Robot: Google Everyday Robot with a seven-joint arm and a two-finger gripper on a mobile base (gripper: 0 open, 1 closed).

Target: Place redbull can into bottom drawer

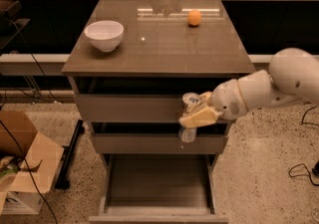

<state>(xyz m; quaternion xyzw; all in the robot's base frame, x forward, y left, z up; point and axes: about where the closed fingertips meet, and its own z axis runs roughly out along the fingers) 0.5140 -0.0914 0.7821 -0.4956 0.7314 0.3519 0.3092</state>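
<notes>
The redbull can [189, 103], slim and silver with a shiny round top, is upright in my gripper [197, 116], which is shut on its middle. The can hangs in front of the cabinet, level with the top and middle drawer fronts, right of centre. The bottom drawer [158, 182] is pulled open below it, a wide shallow tray with a bare flat floor. My white arm [269, 88] reaches in from the right.
A white bowl [104, 35] and a small orange ball [194, 17] sit on the cabinet top [159, 44]. A cardboard box [22, 163] stands on the floor at the left. Cables [301, 168] lie on the floor at the right.
</notes>
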